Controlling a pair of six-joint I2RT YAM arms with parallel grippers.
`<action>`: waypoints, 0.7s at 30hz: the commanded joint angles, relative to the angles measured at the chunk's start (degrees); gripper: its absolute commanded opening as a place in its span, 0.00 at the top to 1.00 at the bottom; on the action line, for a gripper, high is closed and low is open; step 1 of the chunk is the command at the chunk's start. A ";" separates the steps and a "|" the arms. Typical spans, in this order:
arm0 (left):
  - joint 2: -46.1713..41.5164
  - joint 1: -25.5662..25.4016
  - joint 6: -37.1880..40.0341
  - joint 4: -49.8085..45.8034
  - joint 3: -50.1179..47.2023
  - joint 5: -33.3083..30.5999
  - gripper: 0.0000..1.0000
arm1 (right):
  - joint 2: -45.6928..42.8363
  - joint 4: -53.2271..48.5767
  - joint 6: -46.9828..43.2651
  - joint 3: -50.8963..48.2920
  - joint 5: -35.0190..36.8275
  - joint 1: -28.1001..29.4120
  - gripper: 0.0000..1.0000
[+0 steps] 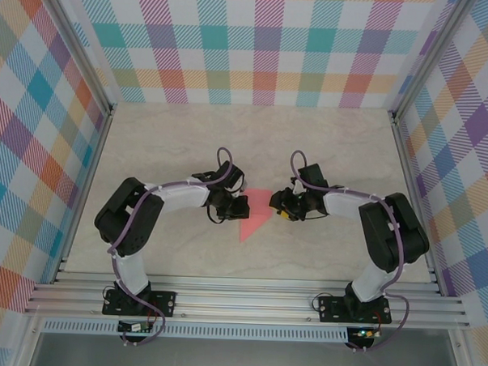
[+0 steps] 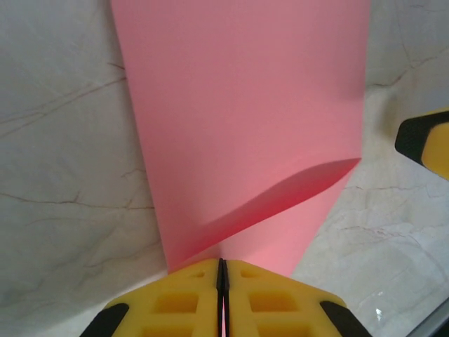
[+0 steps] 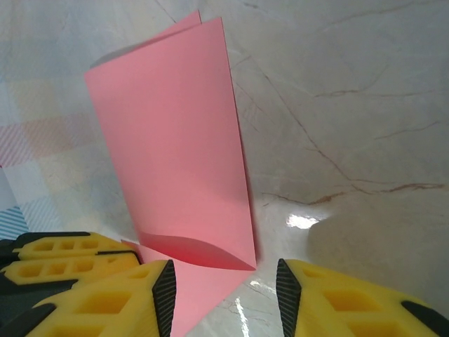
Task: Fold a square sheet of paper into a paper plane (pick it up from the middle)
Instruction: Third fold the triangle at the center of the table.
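While the left end effector (image 2: 222, 275) is clenched on the near edge of the square sheet of paper (image 2: 245, 105), the right end effector (image 3: 224, 298) stands released. Its jaws are apart on either side of a corner of the sheet and touch nothing that can be made out. The pink sheet lies folded on the marble-patterned counter (image 1: 327, 146) between the two arms, roughly at the middle of the work area.

The fold is the weak point. In both wrist views the upper layer arches off the lower one and throws a shadow beneath it, so the crease looks soft, not pressed flat. With only one pinch at one edge, the upper layer could probably spring open, or slide askew over the lower one, and every later fold would inherit that error.

A second risk lies with the right end effector. If it closes where it stands, it may catch just one layer, or crumple the corner between its fingers instead of flattening it.

A third is drag. The counter looks glossy, so any pull by the left arm would likely slew the whole sheet around its single held edge. Thin paper held this way could also tear at the pinch if the arms pull against each other.
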 commanded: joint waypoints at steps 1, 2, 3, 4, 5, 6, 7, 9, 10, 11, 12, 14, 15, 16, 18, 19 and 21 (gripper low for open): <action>1.41 0.86 1.05 -2.19 1.96 -1.68 0.91 | 1.69 1.10 0.34 1.69 -3.87 0.49 0.55; 1.86 0.95 1.24 -2.22 2.05 -1.73 0.91 | 2.13 1.25 0.53 1.77 -4.01 0.59 0.55; 2.29 1.04 1.26 -2.33 2.05 -1.69 0.91 | 2.48 1.17 0.69 1.93 -4.07 0.69 0.55; 2.51 1.05 1.32 -2.28 1.98 -1.60 0.91 | 2.72 1.20 0.91 1.99 -4.02 0.79 0.55; 2.73 1.05 1.35 -2.13 1.81 -1.38 0.91 | 2.92 1.48 1.18 1.87 -4.11 0.78 0.55; 2.93 1.05 1.43 -1.96 1.66 -1.44 0.91 | 3.15 1.96 1.57 1.80 -4.40 0.86 0.55; 3.10 1.05 1.56 -1.87 1.46 -1.35 0.92 | 3.36 2.30 1.84 1.86 -4.71 0.86 0.55; 3.63 1.06 1.68 -1.79 1.16 -1.30 0.92 | 3.80 2.99 2.37 1.95 -5.16 1.04 0.55; 3.85 1.05 1.68 -1.94 1.12 -1.20 0.92 | 3.94 3.19 2.63 2.04 -5.29 1.13 0.55; 4.02 1.09 1.76 -1.74 0.98 -1.05 0.92 | 4.02 3.65 2.89 2.04 -5.56 1.13 0.56; 4.04 1.05 1.69 -1.54 0.76 -0.90 0.92 | 4.00 4.04 3.19 2.04 -5.75 1.21 0.56; 3.95 1.05 1.75 -1.34 0.40 -0.72 0.92 | 4.13 4.65 3.65 2.12 -6.35 1.22 0.57; 3.85 1.11 1.78 -1.34 0.30 -0.72 0.92 | 4.24 5.07 4.02 2.13 -6.60 1.22 0.57; 3.86 1.07 1.86 -1.43 0.30 -0.73 0.92 | 4.37 5.34 4.26 2.21 -6.88 1.22 0.57; 3.77 1.06 2.00 -1.34 0.30 -0.54 0.92 | 4.34 6.12 4.65 2.22 -7.18 1.22 0.57; 3.69 1.05 2.03 -1.34 0.30 -0.50 0.92 | 4.21 6.27 4.74 2.30 -7.16 1.22 0.57; 3.36 1.04 2.03 -1.18 0.30 -0.39 0.92 | 4.36 6.20 4.79 2.76 -7.24 1.22 0.57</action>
